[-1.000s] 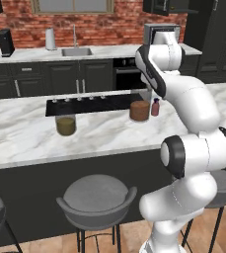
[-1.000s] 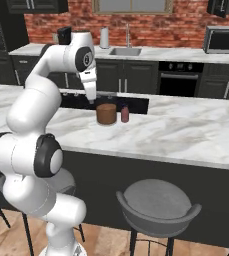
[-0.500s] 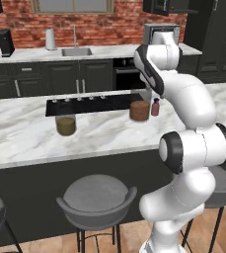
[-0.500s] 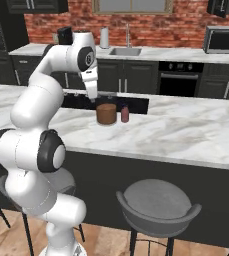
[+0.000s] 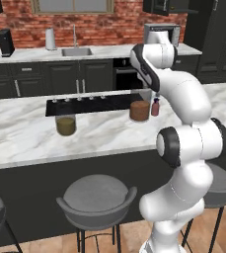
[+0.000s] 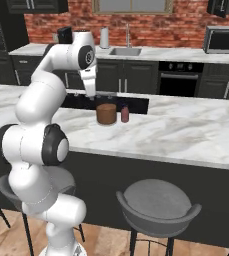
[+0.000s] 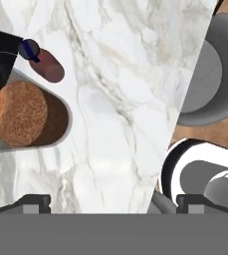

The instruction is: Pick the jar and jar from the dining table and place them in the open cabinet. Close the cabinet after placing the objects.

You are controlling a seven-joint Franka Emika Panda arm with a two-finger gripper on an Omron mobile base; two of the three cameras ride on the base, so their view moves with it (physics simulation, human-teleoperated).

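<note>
The dining table [image 5: 25, 138], a long island with a white, grey-veined marble top and a dark base, runs across both base views, with a black cooktop [image 5: 92, 104] set into its far side. Grey round stools [image 5: 95, 196] stand along its near edge. Behind it a second marble counter with a sink [image 5: 76, 51] runs under a red brick wall, and a steel microwave [image 6: 223, 39] sits on that counter toward the right. The white arm reaches up and over the table, and its gripper [image 6: 95, 96] hangs above the marble beside the brown jar [image 6: 106, 114] without touching it; the fingers [image 7: 33, 203] stand spread wide apart with nothing between them. That jar, clear glass with a reddish-brown grainy filling, stands upright on the table at the cooktop's near edge. The second jar [image 5: 65, 125], with an olive-yellow filling, stands upright on the marble well to the left, also just in front of the cooktop. Just beside the brown jar stands a small reddish bottle [image 6: 125, 114] with a dark cap, close to it but apart.
</note>
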